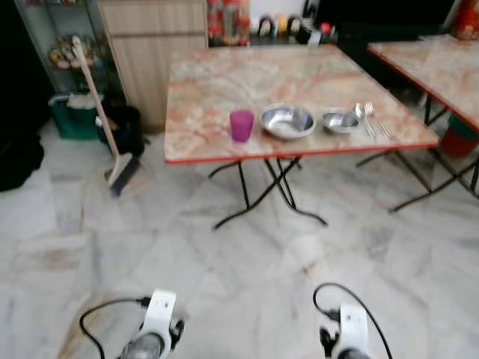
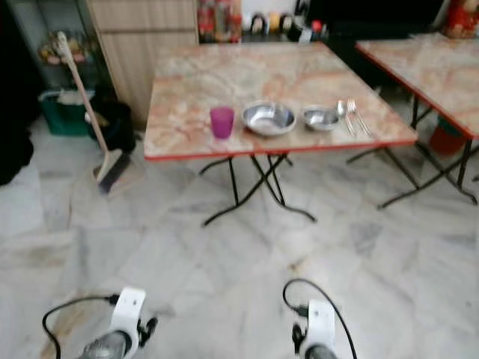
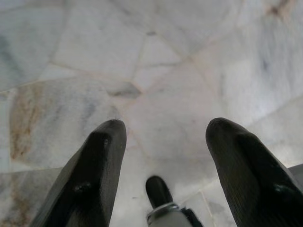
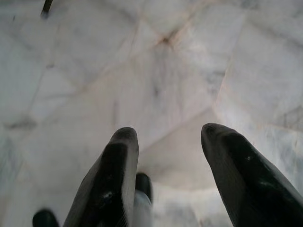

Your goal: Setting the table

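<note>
Table top glossy marble-patterned, red-edged, on thin black metal legs; bowls shiny bare metal; cup purple plastic, translucent; floor polished pale marble; cabinet matt light wood

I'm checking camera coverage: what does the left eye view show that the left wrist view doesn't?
The left eye view alone: the table with a purple cup, large steel bowl, small steel bowl and cutlery, plus a broom. The left wrist view alone: a close-up of the left pincer, open and empty, pointing down. Both share the marble floor.
</note>
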### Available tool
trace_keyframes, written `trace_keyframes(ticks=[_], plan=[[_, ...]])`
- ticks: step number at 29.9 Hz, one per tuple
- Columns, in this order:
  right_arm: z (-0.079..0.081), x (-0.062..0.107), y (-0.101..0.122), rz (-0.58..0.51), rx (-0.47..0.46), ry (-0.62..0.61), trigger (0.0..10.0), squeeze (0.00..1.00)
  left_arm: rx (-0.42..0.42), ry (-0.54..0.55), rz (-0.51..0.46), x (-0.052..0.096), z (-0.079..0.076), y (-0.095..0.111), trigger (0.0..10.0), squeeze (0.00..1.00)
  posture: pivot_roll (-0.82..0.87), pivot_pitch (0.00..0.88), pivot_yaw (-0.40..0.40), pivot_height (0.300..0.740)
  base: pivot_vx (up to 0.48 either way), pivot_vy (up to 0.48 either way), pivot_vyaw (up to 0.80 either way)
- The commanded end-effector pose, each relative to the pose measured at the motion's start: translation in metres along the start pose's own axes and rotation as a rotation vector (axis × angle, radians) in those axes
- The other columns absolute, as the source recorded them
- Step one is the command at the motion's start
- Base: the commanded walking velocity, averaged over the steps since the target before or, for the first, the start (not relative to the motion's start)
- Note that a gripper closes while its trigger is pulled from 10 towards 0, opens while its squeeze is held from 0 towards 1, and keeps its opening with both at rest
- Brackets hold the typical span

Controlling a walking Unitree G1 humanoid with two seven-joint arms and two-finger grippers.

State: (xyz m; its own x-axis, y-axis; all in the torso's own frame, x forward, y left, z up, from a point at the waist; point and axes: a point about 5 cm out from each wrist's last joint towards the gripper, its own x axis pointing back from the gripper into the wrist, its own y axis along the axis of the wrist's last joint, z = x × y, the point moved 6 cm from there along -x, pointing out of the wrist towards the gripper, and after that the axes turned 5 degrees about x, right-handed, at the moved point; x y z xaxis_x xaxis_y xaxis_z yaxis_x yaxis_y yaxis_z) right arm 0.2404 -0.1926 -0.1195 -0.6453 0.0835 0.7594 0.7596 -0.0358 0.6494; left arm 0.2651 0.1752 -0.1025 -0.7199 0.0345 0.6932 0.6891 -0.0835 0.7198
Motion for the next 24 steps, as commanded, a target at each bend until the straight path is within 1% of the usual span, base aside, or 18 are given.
trace_keyframes(ticks=[1,12,14,18,21,24], plan=[[-0.0065,0.0000,0.0032,-0.014,-0.012,-0.018,10.0,0.00,-0.016,-0.020,0.025,0.0005,-0.0076,-0.0069,10.0,0.00,0.05,0.052,-0.022,0.740,0.000,-0.292,0.00],[-0.0055,0.0000,0.0038,-0.019,-0.012,-0.014,10.0,0.00,-0.020,-0.025,0.030,0.0009,-0.0083,-0.0085,10.0,0.00,0.05,0.051,-0.020,0.740,0.000,-0.266,0.00],[-0.0062,0.0001,0.0055,-0.028,0.016,-0.014,10.0,0.00,-0.019,-0.025,0.029,0.0007,-0.0082,-0.0081,10.0,0.00,0.05,0.052,-0.022,0.740,0.000,-0.247,0.00],[-0.0059,0.0002,0.0066,-0.036,0.021,-0.009,10.0,0.00,-0.017,-0.024,0.028,0.0006,-0.0081,-0.0076,10.0,0.00,0.05,0.058,-0.022,0.740,0.000,-0.248,0.80],[-0.0077,0.0003,0.0046,-0.027,-0.019,-0.021,10.0,0.00,-0.015,-0.022,0.029,0.0006,-0.0078,-0.0078,10.0,0.00,0.05,0.065,-0.020,0.740,0.000,-0.247,0.00],[-0.0074,0.0002,0.0041,-0.024,-0.014,-0.018,10.0,0.00,-0.008,-0.024,0.024,0.0003,-0.0085,-0.0064,10.0,0.00,0.05,0.075,-0.019,0.740,0.000,-0.081,0.00]])
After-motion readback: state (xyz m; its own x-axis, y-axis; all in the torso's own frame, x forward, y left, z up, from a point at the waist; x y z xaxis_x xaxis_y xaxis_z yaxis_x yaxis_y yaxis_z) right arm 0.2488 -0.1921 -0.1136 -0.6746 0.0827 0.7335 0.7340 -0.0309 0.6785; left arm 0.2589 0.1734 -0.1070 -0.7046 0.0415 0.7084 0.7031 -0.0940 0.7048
